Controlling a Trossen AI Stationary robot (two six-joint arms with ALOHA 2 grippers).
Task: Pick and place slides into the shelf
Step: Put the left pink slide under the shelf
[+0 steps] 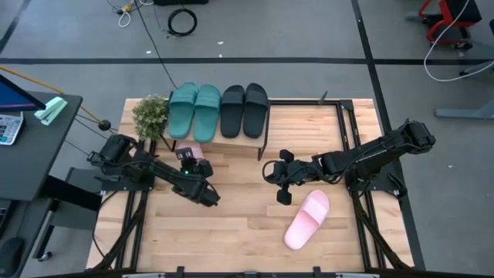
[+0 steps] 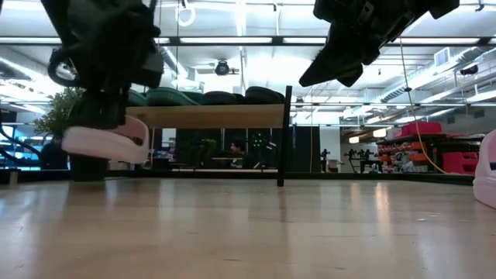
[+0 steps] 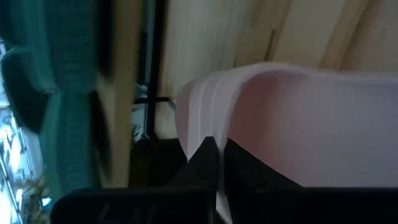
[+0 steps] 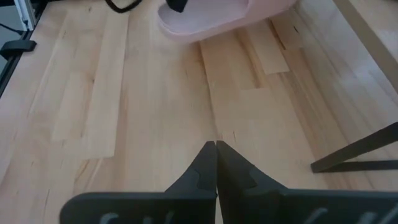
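The shelf (image 1: 231, 143) stands at the table's far side, with two teal slides (image 1: 194, 110) and two black slides (image 1: 245, 110) lying on its top board. My left gripper (image 1: 191, 160) is just in front of the shelf's left part, shut on a light pink slide (image 2: 105, 142). The second pink slide (image 1: 307, 219) lies sole-down on the table toward the right near side. My right gripper (image 1: 268, 172) hovers shut over the table's middle, high above the wood (image 2: 341, 58), holding nothing. My left gripper pinches the pink slide between its two fingers (image 3: 208, 163) at a ridged edge (image 3: 200, 127); which part of the slide that edge belongs to I cannot tell. The fingers come from above. The slide is lifted clear of the table and sits roughly level (image 2: 105, 142).
A potted plant (image 1: 150, 116) stands at the shelf's left end. The shelf's black legs (image 2: 284, 136) reach down to the table, with an open lower space beneath the top board. Bare wood lies between the two arms and along the near edge.
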